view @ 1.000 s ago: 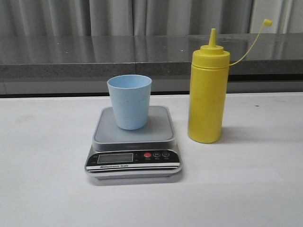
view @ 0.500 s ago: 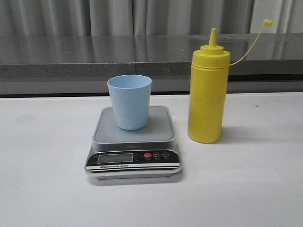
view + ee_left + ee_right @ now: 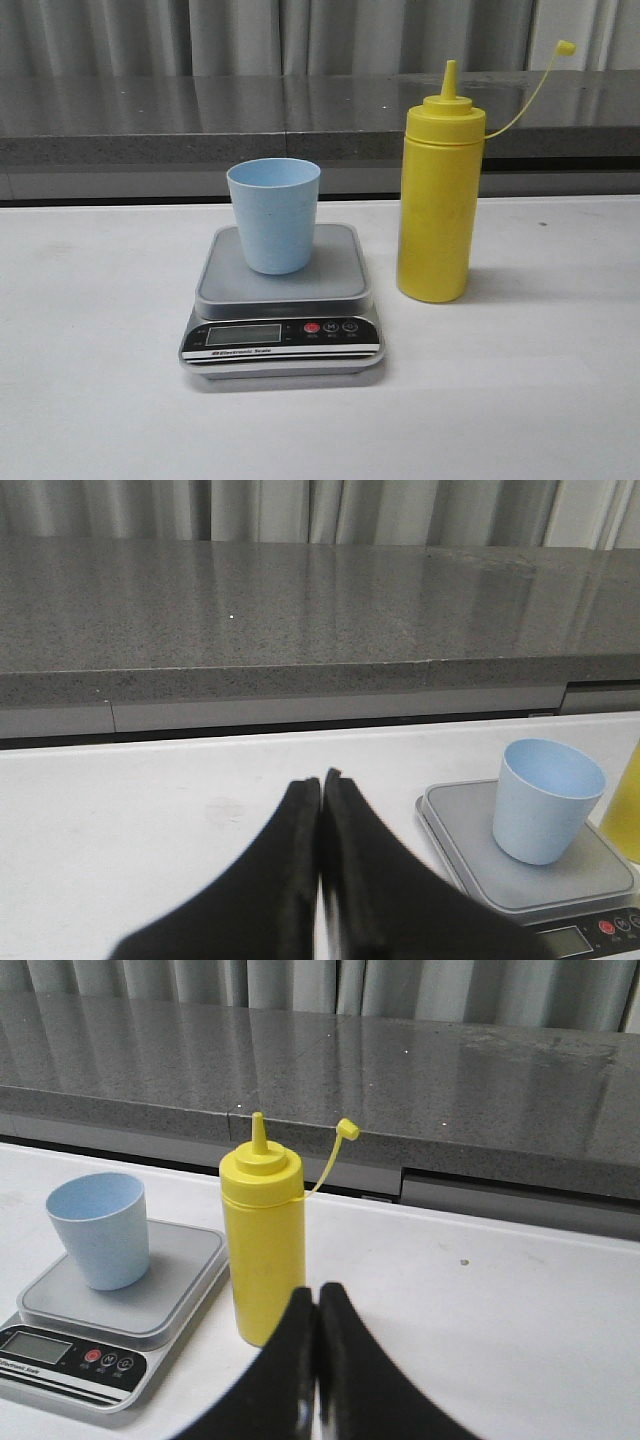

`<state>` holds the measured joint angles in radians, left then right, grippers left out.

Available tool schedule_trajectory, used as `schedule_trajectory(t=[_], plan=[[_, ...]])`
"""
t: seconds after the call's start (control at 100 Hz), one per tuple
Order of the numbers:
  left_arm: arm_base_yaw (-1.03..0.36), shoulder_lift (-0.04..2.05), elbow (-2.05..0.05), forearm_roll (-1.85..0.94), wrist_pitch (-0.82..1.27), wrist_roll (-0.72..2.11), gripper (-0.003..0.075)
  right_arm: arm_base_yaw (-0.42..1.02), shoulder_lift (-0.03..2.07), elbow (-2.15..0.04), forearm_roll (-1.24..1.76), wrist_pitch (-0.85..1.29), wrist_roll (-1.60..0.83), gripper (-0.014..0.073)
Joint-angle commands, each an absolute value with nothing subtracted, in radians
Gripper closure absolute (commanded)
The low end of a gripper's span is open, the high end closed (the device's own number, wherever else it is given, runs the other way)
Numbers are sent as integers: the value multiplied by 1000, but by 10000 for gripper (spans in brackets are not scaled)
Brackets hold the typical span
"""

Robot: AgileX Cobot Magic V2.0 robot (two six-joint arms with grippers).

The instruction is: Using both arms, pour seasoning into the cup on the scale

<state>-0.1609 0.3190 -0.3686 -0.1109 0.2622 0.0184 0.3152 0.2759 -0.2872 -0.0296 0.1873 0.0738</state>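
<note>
A: Seasoning bottle [image 3: 440, 205] first, in the front view: one yellow squeeze bottle, upright on the white worktop [image 3: 530, 400], just to the right of the scale [image 3: 283, 305]. Its small cap [image 3: 566, 47] hangs off to the side on a thin tether.

B: Any writing?

A: Only on the scale's black front panel: "Electronic Scale" under the display. There is one red button and two dark ones, one marked "M". One light blue cup [image 3: 274, 214] stands upright on the platform. No arms show here.

B: And the left wrist view?

A: The left gripper [image 3: 320, 785] has its two black fingers pressed together, holding nothing, above the bare worktop and well to the side of the scale. The cup sits on the platform there too, and the bottle is only a yellow sliver at the picture's edge.

B: Right wrist view?

A: The right gripper [image 3: 317, 1295] also has its fingers together and empty, well back from the bottle and not touching it. This view shows the bottle, cup and scale all together, but the panel's lettering is too small to read.
</note>
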Motion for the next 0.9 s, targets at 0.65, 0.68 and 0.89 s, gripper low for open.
schedule_trajectory(t=[0.65, 0.68, 0.89], plan=[[-160, 325, -396, -115, 186, 13, 740, 97, 78, -159, -88, 102, 65, 660], [-160, 325, -396, -115, 186, 13, 740, 84, 60, -150, -86, 103, 65, 660], [-160, 325, -396, -115, 186, 13, 740, 22, -31, -88, -79, 95, 65, 660]])
